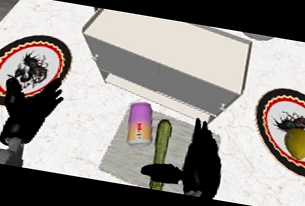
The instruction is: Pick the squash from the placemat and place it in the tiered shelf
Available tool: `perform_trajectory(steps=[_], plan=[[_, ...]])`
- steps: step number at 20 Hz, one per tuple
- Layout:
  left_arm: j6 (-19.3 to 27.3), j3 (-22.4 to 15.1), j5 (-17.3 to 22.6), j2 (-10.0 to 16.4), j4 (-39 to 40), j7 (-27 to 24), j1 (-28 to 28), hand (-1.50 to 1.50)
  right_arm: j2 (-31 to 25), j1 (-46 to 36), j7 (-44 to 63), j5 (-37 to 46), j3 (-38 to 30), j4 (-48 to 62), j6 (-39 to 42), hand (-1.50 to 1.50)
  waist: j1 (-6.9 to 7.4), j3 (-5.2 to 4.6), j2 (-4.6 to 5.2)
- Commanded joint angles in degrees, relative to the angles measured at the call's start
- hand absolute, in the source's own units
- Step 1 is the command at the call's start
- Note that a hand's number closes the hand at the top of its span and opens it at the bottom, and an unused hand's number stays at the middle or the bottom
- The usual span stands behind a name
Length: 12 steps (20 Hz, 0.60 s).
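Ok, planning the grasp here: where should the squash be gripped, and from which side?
Probably around the squash at mid-length, coming from its right, where the right hand is. It lies long and narrow on the placemat, and the can crowds its left side.

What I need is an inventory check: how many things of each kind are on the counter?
Plates: 2
Placemat: 1
Shelf: 1
Squash: 1
Can: 1
Lemon: 1
Total: 7
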Motion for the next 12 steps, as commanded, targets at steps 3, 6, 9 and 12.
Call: perform_trajectory(steps=[3, 6, 9, 12], plan=[[-1.3, 1.7, -0.7, -0.1, 0.6, 1.2, -0.8, 0.00, 0.1, 0.8, -1.0, 1.0, 0.2, 5.8, -7.6, -1.50, -0.05, -0.11, 0.31], [-1.2, 2.3, -0.7, -0.3, -1.3, 0.9, 1.3, 0.00, 0.1, -6.5, -1.5, -4.9, 1.1, 15.0, -10.9, -1.50, 0.35, -0.10, 0.37], [-1.4, 0.7, -1.3, -1.3, 1.0, -0.3, -1.0, 0.00, -2.1, -4.8, -6.3, -6.0, 3.2, 13.5, 7.8, 1.50, 0.59, -0.16, 0.56], [-2.4, 2.0, -1.4, -1.1, 0.5, -1.5, 1.4, 0.00, 0.1, -4.7, -11.2, -7.4, 1.8, 17.2, -2.8, 1.50, 0.20, -0.11, 0.36]])
